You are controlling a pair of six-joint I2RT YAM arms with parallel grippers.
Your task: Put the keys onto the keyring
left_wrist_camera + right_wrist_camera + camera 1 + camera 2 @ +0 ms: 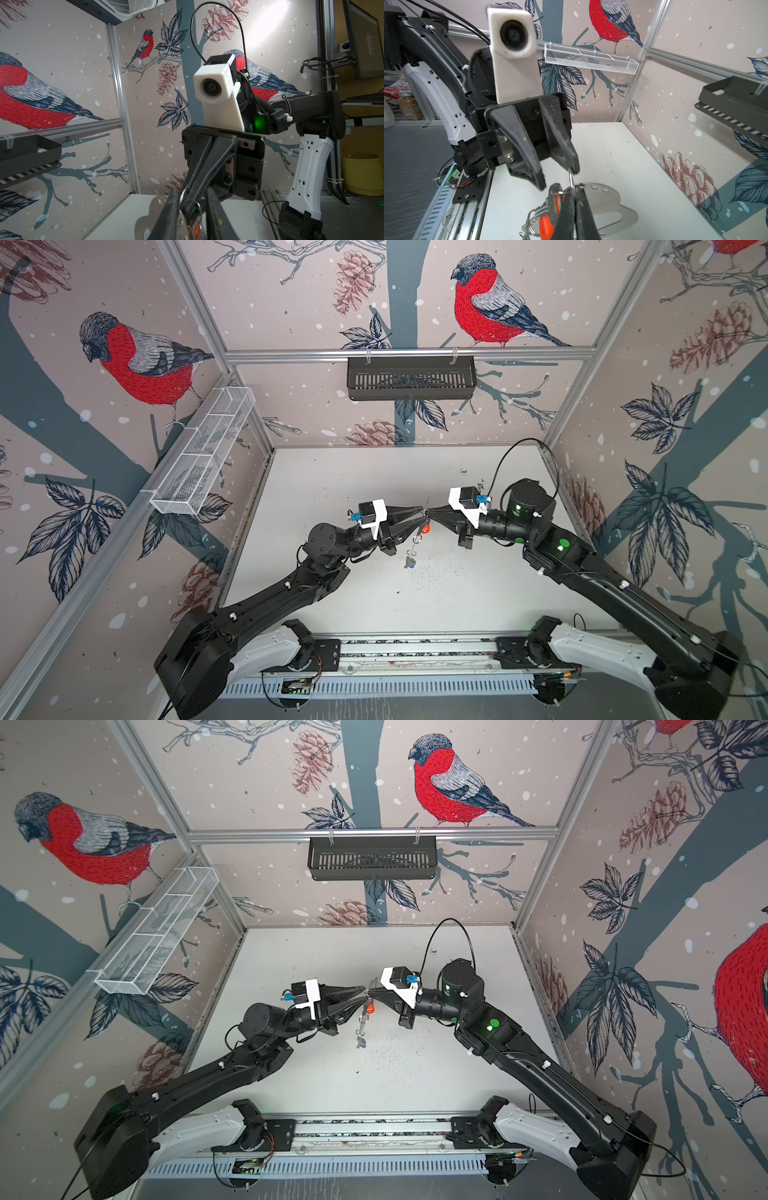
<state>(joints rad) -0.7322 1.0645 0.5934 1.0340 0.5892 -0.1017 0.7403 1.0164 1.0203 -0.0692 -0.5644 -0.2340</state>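
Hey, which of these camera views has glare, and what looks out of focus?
Left wrist view: a bright glare patch washes out the wall, and the left gripper with the orange tag is blurred at the lens. Right wrist view: no glare; the right gripper is soft, the keyring sharper. Both top views: evenly lit, but the blue-tagged key is small and indistinct.

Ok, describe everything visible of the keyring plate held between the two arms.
The keyring plate is a thin flat sheet, grey and glossy, with small holes along its rounded edge and a large slot. It is held above the table. The right gripper has its fingers shut on its edge. A thin metal ring runs from that edge to one fingertip of the left gripper, whose fingers stand apart. A red-orange tag hangs beside it.
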